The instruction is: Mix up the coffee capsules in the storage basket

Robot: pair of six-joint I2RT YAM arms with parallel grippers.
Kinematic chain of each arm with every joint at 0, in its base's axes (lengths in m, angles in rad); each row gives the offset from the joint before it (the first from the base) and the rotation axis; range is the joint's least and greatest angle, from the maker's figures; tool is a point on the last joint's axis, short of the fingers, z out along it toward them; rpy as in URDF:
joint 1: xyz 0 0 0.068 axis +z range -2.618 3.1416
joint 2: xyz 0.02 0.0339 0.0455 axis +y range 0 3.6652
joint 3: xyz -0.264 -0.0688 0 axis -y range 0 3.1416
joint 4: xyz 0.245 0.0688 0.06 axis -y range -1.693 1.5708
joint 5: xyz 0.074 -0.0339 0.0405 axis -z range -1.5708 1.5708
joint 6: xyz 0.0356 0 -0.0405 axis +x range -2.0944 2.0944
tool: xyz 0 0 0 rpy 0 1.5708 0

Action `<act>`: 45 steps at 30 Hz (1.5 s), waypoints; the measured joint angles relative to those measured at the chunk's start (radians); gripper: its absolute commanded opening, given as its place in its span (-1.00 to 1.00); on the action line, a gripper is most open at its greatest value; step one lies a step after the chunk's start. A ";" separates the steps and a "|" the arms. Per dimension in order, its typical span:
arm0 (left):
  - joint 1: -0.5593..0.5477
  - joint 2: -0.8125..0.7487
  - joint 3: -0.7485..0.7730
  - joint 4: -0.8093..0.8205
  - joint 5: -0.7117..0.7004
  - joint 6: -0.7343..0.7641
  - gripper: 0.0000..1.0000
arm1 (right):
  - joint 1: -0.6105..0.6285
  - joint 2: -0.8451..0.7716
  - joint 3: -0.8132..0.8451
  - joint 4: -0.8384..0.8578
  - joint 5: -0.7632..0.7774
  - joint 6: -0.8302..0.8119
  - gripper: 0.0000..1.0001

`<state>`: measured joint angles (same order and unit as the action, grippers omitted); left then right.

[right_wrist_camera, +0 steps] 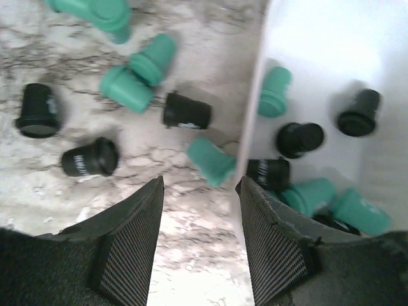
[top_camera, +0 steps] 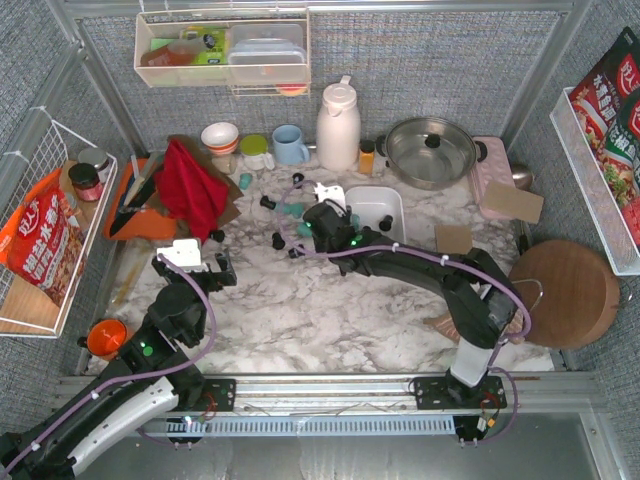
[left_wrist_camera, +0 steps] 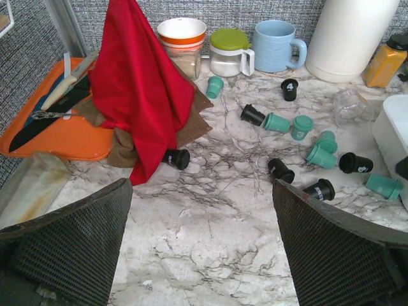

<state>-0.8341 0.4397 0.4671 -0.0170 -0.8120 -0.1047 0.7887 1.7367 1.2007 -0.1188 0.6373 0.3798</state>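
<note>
Visibly, a black coffee capsule (left_wrist_camera: 289, 88) reads "4", while left gripper (left_wrist_camera: 201, 191) gapes wide, right gripper (right_wrist_camera: 199, 185) half-open, both empty.

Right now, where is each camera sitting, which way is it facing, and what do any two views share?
Top external: above and behind the bases, looking down; both arms, left gripper and right gripper.
Left wrist: low, facing the back wall over loose coffee capsules; own open fingers.
Right wrist: looking down at the storage basket edge; own fingers.
Shared: both wrists see the loose capsules.
</note>
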 measured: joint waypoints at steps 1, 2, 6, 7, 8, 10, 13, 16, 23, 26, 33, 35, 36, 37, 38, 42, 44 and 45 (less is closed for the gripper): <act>0.001 0.000 0.000 0.000 0.000 0.000 0.98 | 0.002 0.013 0.010 0.014 -0.029 -0.010 0.11; 0.001 0.000 0.000 0.000 0.000 0.000 0.98 | 0.004 0.028 0.020 0.027 -0.054 -0.018 0.11; 0.005 0.000 0.000 0.000 0.000 0.000 0.98 | 0.020 0.102 0.059 0.072 -0.141 -0.025 0.18; 0.005 0.000 0.000 0.000 0.000 0.000 0.98 | 0.025 0.123 0.071 0.080 -0.163 -0.027 0.22; 0.005 0.000 0.000 0.000 0.001 0.000 0.98 | 0.029 0.144 0.085 0.086 -0.185 -0.032 0.26; 0.005 -0.002 0.000 0.000 0.001 0.000 0.98 | 0.034 0.190 0.122 0.092 -0.234 -0.046 0.35; 0.005 -0.003 0.000 0.000 0.002 0.000 0.98 | 0.036 0.243 0.178 0.091 -0.294 -0.066 0.44; 0.005 -0.003 0.000 0.000 0.003 0.000 0.98 | 0.042 0.283 0.227 0.080 -0.324 -0.082 0.46; 0.005 -0.005 0.000 0.000 0.003 0.000 0.98 | 0.048 0.378 0.333 -0.009 -0.320 -0.088 0.44; 0.006 -0.005 0.000 0.000 0.003 0.000 0.98 | 0.047 0.402 0.349 -0.043 -0.309 -0.071 0.42; 0.006 -0.009 0.000 0.000 0.003 0.000 0.98 | 0.047 0.433 0.370 -0.068 -0.298 -0.040 0.19; 0.006 -0.011 0.000 0.000 0.003 0.000 0.98 | 0.047 0.434 0.370 -0.068 -0.298 -0.037 0.12; 0.006 -0.011 0.000 0.000 0.003 0.000 0.98 | 0.046 0.434 0.370 -0.066 -0.298 -0.037 0.09; 0.006 -0.012 0.000 0.000 0.003 0.000 0.98 | 0.046 0.434 0.368 -0.060 -0.297 -0.036 0.07; 0.006 -0.012 0.000 0.000 0.003 0.000 0.98 | 0.046 0.434 0.364 -0.050 -0.296 -0.034 0.05; 0.006 -0.013 0.000 0.000 0.003 0.000 0.98 | 0.046 0.423 0.336 -0.026 -0.294 -0.033 0.01; 0.006 -0.013 0.000 0.000 0.003 0.000 0.98 | 0.045 0.404 0.317 -0.026 -0.293 -0.034 0.01; 0.006 -0.013 0.000 0.000 0.003 0.000 0.98 | 0.045 0.391 0.306 -0.027 -0.291 -0.034 0.01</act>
<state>-0.8276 0.4267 0.4671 -0.0170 -0.8089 -0.1051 0.8341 2.1281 1.5070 -0.1459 0.3458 0.3458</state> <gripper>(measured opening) 0.992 0.514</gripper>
